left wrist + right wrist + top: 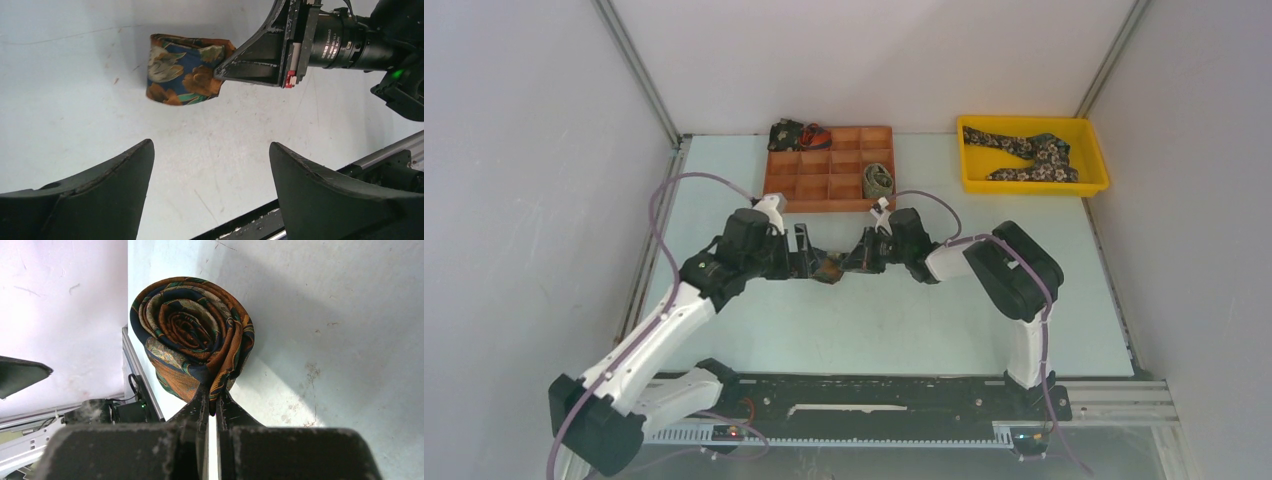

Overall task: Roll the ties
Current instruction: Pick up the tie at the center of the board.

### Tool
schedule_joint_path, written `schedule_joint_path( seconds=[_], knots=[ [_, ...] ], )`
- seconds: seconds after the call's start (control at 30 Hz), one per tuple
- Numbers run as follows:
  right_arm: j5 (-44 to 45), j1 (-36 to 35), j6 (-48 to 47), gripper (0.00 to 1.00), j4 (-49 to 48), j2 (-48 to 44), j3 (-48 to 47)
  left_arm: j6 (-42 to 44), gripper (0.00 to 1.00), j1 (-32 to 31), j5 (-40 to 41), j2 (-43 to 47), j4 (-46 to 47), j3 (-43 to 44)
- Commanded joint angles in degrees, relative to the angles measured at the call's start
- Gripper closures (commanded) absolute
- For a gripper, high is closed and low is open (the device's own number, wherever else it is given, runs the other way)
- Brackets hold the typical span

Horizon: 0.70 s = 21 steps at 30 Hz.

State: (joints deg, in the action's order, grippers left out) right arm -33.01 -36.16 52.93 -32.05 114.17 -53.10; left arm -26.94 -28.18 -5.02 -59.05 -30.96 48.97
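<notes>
The two arms meet over the middle of the desk (904,320). The right claw (212,399) is pinched on the rolled tie (192,332) and the left claw (211,165) is spread wide just beside it, so they bar that stretch. Behind them the orange compartment tray (824,207) blocks the far edge, and the yellow bin (1034,186) fills the far right corner. Bare surface lies between tray and bin, and nearer the bases.

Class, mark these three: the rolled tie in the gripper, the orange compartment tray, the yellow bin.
rolled tie (192,330), right wrist view, centre of the coil.
orange compartment tray (814,188), top view, an empty compartment.
yellow bin (1024,187), top view, near wall.
</notes>
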Motion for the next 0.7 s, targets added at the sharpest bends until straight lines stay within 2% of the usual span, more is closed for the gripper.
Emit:
schedule_joint_path(
  seconds=[0.0, 0.33, 0.47, 0.53, 0.67],
  knots=[
    [-1.4, 0.7, -1.5, 1.00, -2.5, -3.2, -1.2, 1.4, 0.09, 0.3, 4.8, 7.3, -7.6, 2.9],
    [-3.7, 3.4, -1.0, 1.00, -2.3, -4.2, -3.9, 5.9, 0.08, 0.3, 11.6, 18.1, -15.1, 3.8],
    [-4.2, 4.9, -2.6, 1.00, 1.3, -4.6, -7.1, 7.5, 0.07, 0.4, 12.7, 21.1, -16.6, 3.2],
    [-4.3, 5.8, -3.4, 1.00, 3.3, -4.7, -8.8, 7.6, 0.03, 0.4, 13.1, 22.4, -16.8, 3.0],
    [-3.6, 7.3, -6.6, 1.00, 10.2, -4.4, -14.1, 7.4, 0.00, 0.3, 13.9, 24.4, -17.1, 3.1]
  ],
)
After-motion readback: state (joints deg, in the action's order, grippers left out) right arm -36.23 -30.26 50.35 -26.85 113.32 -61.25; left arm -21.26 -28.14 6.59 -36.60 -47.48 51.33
